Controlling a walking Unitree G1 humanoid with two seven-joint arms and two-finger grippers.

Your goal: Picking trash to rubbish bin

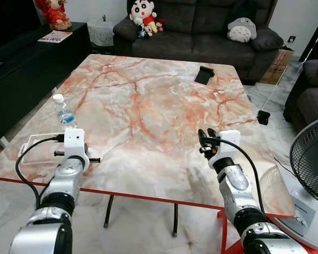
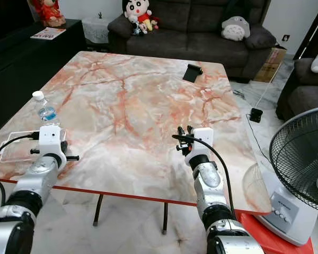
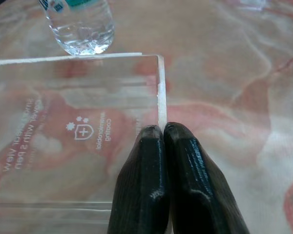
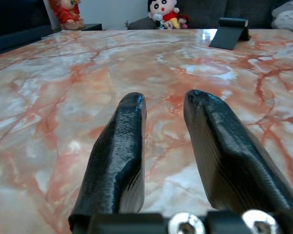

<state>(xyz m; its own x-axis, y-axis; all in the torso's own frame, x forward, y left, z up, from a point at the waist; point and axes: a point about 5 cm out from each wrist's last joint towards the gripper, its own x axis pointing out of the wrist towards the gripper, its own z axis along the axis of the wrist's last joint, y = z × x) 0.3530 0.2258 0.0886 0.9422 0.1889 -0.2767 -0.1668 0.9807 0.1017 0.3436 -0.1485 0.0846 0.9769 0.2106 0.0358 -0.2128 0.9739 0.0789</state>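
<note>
A clear plastic water bottle [image 1: 63, 113] with a white cap stands near the marble table's [image 1: 148, 106] left edge. Just in front of it lies a clear plastic box [image 3: 73, 131] with white print. My left gripper [image 3: 163, 130] is shut, its tips resting at the box's side wall; whether that wall is pinched between them cannot be made out. Over the table's front right part, my right gripper [image 4: 163, 105] is open, with nothing between its fingers [image 1: 203, 138].
A black phone stand [image 1: 204, 74] sits at the table's far right. Behind the table is a dark sofa [image 1: 201, 32] with plush toys. A black cabinet [image 1: 21, 69] runs along the left. A white fan [image 1: 312, 169] stands close on the right.
</note>
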